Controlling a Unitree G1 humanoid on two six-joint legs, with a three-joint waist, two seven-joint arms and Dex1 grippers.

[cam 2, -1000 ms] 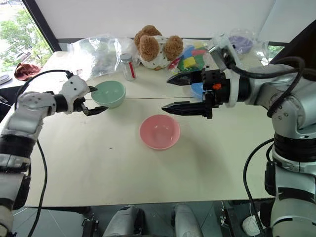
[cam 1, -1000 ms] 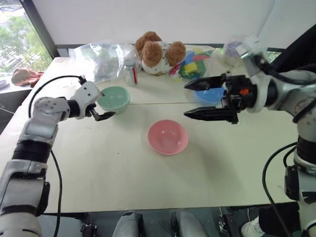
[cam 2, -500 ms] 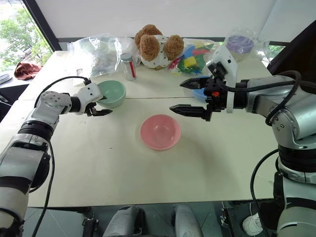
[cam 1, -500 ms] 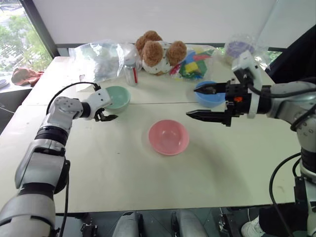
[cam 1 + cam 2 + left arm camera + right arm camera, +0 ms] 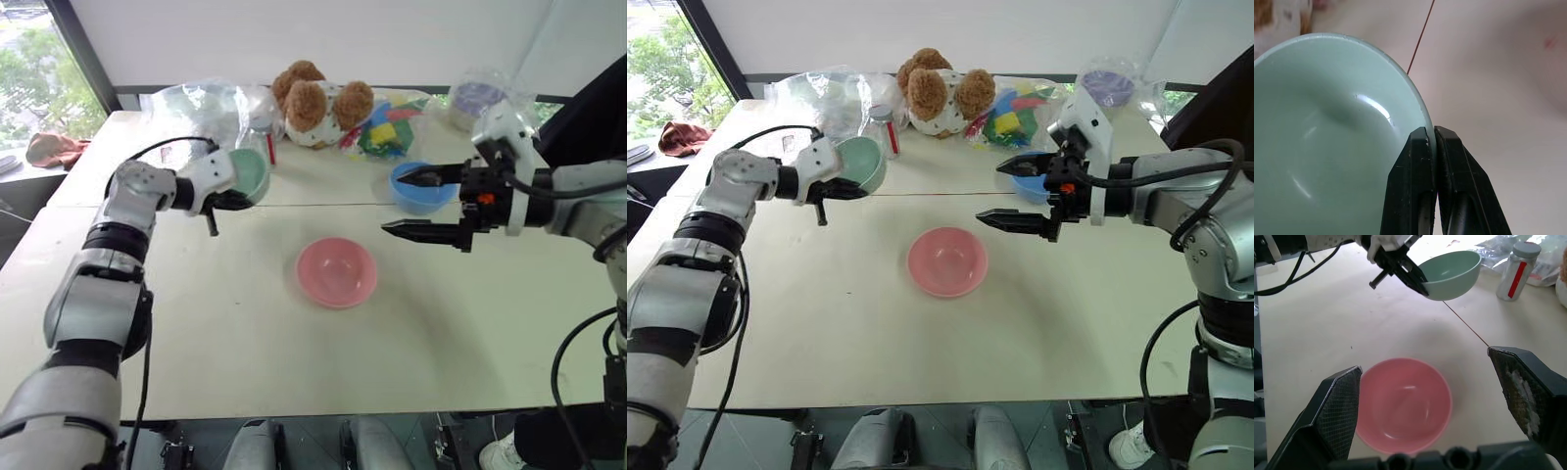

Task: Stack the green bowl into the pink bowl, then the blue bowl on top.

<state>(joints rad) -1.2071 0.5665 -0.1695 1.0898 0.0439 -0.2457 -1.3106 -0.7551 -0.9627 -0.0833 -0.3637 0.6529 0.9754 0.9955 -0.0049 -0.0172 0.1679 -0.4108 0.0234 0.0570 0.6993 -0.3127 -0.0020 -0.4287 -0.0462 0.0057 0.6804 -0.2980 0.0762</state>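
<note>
Between left claw (image 5: 1433, 142) tips, green bowl (image 5: 1327, 132) rim pinched, bowl tilted, right claw (image 5: 1435, 396) spread

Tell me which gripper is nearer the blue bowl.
Right. The right gripper hangs open beside the blue bowl, one finger over its rim. The left gripper is across the table, its fingers pinching the green bowl's rim.
</note>
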